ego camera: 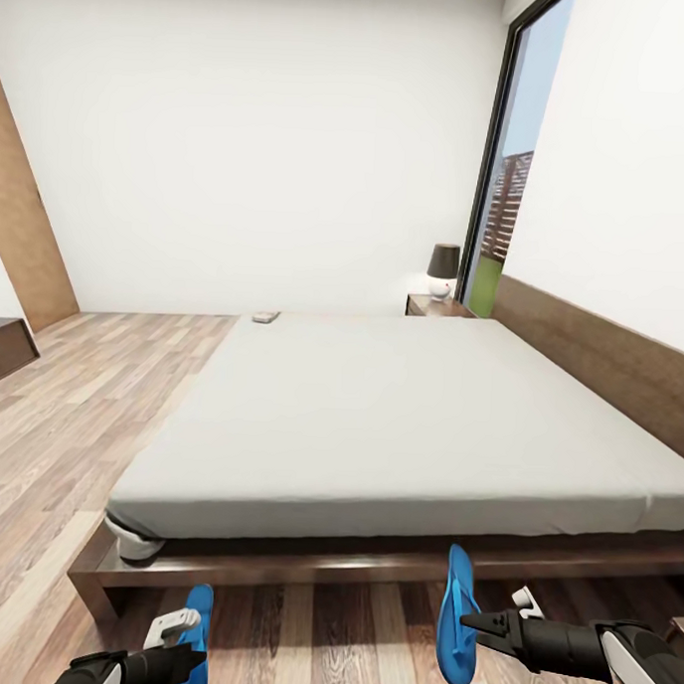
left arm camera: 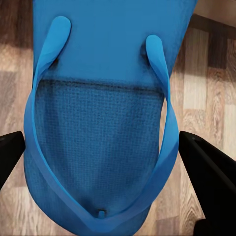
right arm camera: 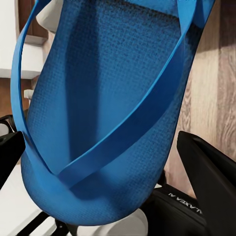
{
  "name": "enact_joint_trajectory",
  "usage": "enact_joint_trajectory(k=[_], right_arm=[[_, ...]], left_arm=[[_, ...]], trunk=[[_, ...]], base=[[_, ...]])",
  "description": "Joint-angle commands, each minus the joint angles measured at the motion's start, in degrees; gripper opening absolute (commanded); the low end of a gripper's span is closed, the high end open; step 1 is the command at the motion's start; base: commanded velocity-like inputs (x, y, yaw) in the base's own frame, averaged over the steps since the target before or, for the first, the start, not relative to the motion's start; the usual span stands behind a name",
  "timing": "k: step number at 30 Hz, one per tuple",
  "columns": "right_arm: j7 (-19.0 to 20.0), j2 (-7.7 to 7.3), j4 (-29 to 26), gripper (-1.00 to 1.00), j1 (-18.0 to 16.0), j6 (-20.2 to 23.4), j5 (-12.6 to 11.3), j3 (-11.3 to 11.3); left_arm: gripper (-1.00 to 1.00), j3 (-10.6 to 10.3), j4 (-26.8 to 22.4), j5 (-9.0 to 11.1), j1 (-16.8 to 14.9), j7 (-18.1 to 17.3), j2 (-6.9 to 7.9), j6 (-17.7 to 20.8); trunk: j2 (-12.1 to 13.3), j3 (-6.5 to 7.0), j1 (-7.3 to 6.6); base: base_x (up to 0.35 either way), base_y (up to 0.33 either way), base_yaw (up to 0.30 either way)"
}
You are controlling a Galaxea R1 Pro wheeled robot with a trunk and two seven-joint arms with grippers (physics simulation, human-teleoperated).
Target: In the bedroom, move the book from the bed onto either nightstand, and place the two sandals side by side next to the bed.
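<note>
Bed: large, low, dark-brown wooden platform frame with a plain light-grey mattress, lying directly ahead of both pincers on the wood-plank floor; a flat brown headboard runs along the white wall beyond the right pincer. Tall black-framed window: at the far corner, past the bed, showing slatted fence and grass. Dark-brown nightstand: at the far side of the bed beside the window, carrying a small lamp with a dark shade. Small flat object: on the far edge of the mattress, well apart from both pincers; too small to identify as the book. Right bright-blue flip-flop sandal: thin flat sole, held edge-up above the floor just before the bed frame, clamped by the right pincer; in the right wrist view its sole and crossing strap lie between the black fingers. Left bright-blue flip-flop sandal: held in the left pincer near the bed's near corner; in the left wrist view its sole sits between the dark fingers, which bracket its edges, so the pincer appears closed upon it.
</note>
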Motion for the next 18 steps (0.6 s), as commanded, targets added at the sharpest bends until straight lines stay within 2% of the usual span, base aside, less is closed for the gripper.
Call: enact_joint_trajectory(k=[1, 7, 11, 12, 13, 15, 18], right_arm=[[0.0, -0.06, 0.0, -1.0, -0.1, 0.4, -0.5, 0.2], [0.0, -0.06, 0.0, -1.0, -0.1, 0.4, -0.5, 0.2], [0.0, -0.06, 0.0, -1.0, 0.0, 0.4, -0.5, 0.2], [0.0, -0.06, 0.0, -1.0, 0.0, 0.4, -0.5, 0.2], [0.0, -0.06, 0.0, -1.0, 0.0, 0.4, -0.5, 0.2], [0.0, -0.06, 0.0, -1.0, -0.1, 0.4, -0.6, 0.2], [0.0, -0.06, 0.0, -1.0, -0.1, 0.4, -0.6, 0.2]], left_arm=[[-1.0, 0.5, -0.1, -0.4, 0.0, -0.4, -0.05, 0.4], [-1.0, 0.7, -0.1, -0.4, 0.0, -0.4, 0.2, 0.4], [-1.0, 0.9, -0.3, -0.2, 0.0, -0.7, 3.69, 0.7], [-1.0, 1.0, -0.3, 0.0, 0.0, -0.9, 5.9, 0.8], [-1.0, 1.0, -0.3, 0.1, 0.0, -1.0, 6.93, 0.8], [-1.0, 1.0, -0.4, 0.3, 0.0, -1.2, 7.84, 0.8], [-1.0, 1.1, -0.4, 0.3, 0.0, -1.2, 8.21, 0.9]], trunk=[[-0.4, -0.24, 0.22], [-2.9, -1.32, 1.54], [-4.5, -2.04, 2.42], [-4.9, -2.22, 2.64], [-5.3, -2.4, 2.86], [-6.1, -2.75, 3.3], [-7.3, -3.29, 3.95]], base=[[0.0, 0.0, 0.0], [0.0, 0.0, 0.0], [0.0, 0.0, 0.0], [0.0, 0.0, 0.0], [0.0, 0.0, 0.0], [0.0, 0.0, 0.0], [0.0, 0.0, 0.0]])
